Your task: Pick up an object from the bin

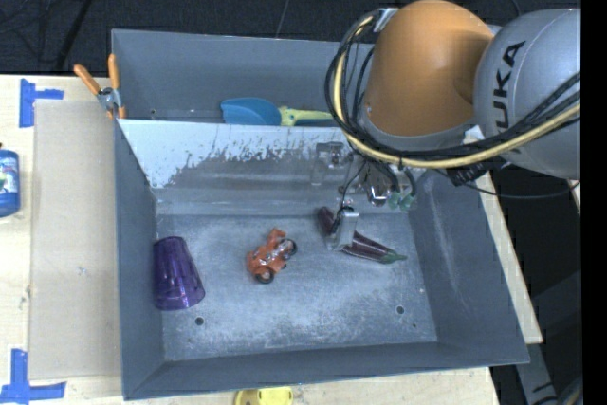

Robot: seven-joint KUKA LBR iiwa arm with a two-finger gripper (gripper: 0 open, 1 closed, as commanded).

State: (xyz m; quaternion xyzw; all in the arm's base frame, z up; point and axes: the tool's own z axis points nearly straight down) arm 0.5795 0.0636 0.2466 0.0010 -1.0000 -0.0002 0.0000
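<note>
At the left of the floor of the grey metal bin you have a translucent purple plastic cup lying on its side, well apart from everything else. Further right, near the middle of the floor, a small orange-red toy car sits at a slant. Behind it, up against the far wall, lies a blue plastic scoop with a yellow-green handle running off to its right.

Right of the car, the gripper is down close to the floor, hanging from the arm with its orange cover and looped cables. You cannot tell from this angle whether the gripper is released or clenched, and nothing is clearly held in it.

Just under it, showing on both sides, lies a dark purple eggplant with a green tip, flat on the floor. Its middle seems to touch the gripper, though the view there is too cluttered to be sure.
</note>
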